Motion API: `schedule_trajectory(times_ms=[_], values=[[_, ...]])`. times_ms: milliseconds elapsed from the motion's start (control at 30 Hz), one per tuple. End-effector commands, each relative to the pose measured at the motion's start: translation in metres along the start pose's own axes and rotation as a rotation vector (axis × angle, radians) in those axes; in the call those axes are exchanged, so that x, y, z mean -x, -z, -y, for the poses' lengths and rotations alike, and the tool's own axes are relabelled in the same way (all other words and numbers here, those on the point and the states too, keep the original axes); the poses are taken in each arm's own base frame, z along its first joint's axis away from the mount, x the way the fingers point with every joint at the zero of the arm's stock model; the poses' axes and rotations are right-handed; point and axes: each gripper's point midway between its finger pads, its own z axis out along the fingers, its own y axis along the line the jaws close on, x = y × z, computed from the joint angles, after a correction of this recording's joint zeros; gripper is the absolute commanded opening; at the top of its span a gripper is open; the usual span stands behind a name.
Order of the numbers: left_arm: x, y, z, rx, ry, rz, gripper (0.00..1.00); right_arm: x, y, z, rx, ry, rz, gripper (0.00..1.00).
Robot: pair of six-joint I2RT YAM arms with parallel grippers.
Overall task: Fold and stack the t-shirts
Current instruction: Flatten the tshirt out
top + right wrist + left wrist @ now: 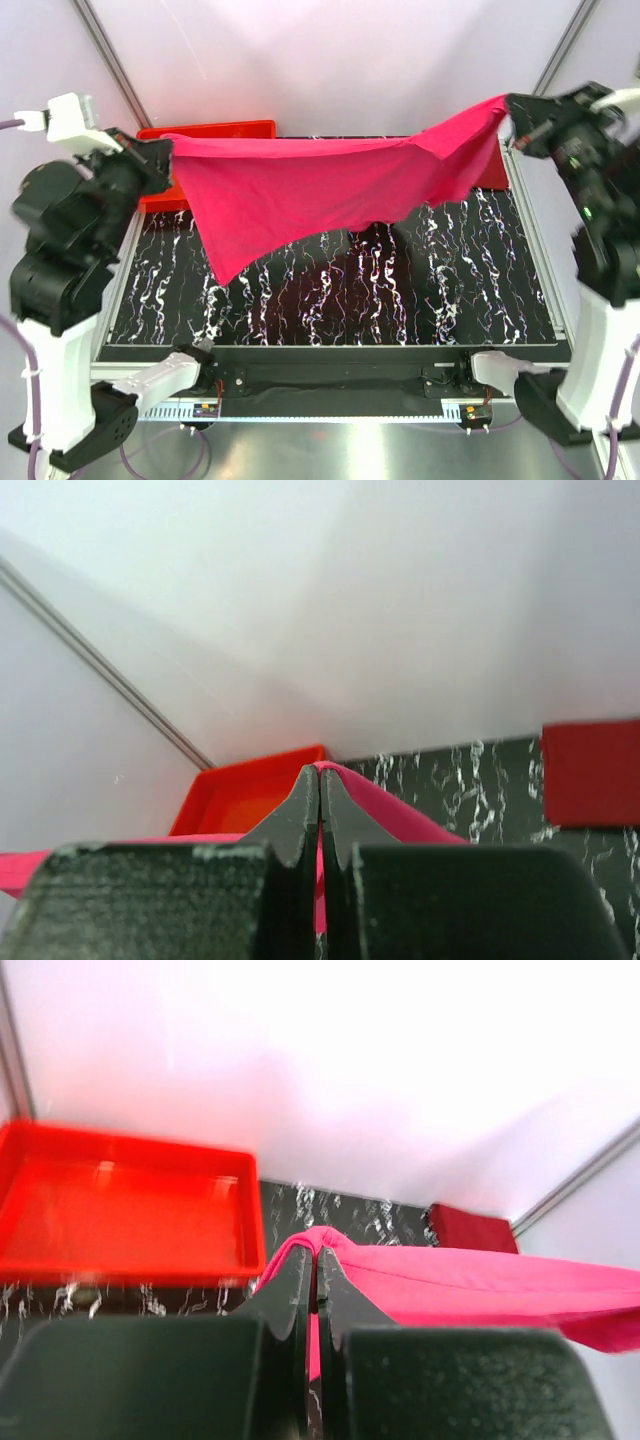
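Note:
The magenta-pink t-shirt (320, 190) hangs stretched in the air above the table between both grippers. My left gripper (165, 153) is shut on its left corner; the pink cloth (470, 1285) runs off to the right of the left gripper (318, 1256). My right gripper (508, 122) is shut on its right corner, and the pink cloth (395, 810) runs off to the left of the right gripper (320, 772). The maroon t-shirt lies folded at the table's far right corner (472, 1228), (590, 772); in the top view only a strip of it (492, 172) shows behind the pink shirt.
A red plastic tray (232, 130) stands at the table's back left, also in the left wrist view (120, 1205) and the right wrist view (250, 795). The black marbled table (400, 290) lies below. White walls and grey frame posts enclose it.

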Motion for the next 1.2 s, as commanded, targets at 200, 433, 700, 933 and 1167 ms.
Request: schedule_trajectory(times_ms=[200,433,700,933,1167], values=[[0.071,0.027,0.0,0.01,-0.028,0.232,0.0,0.022,-0.001,-0.013,0.071,0.026,0.113,0.0],[0.091,0.013,0.022,-0.059,-0.042,0.256,0.0,0.03,-0.008,-0.017,0.073,0.043,0.1,0.0],[0.093,0.056,0.02,-0.123,-0.034,0.285,0.0,0.06,0.07,-0.056,0.198,0.082,0.187,0.0],[0.097,0.105,0.017,-0.194,-0.01,0.355,0.0,0.07,0.137,-0.085,0.316,0.06,0.243,0.0],[0.115,0.149,0.018,-0.257,0.007,0.451,0.0,0.093,0.184,-0.11,0.4,0.048,0.315,0.0]])
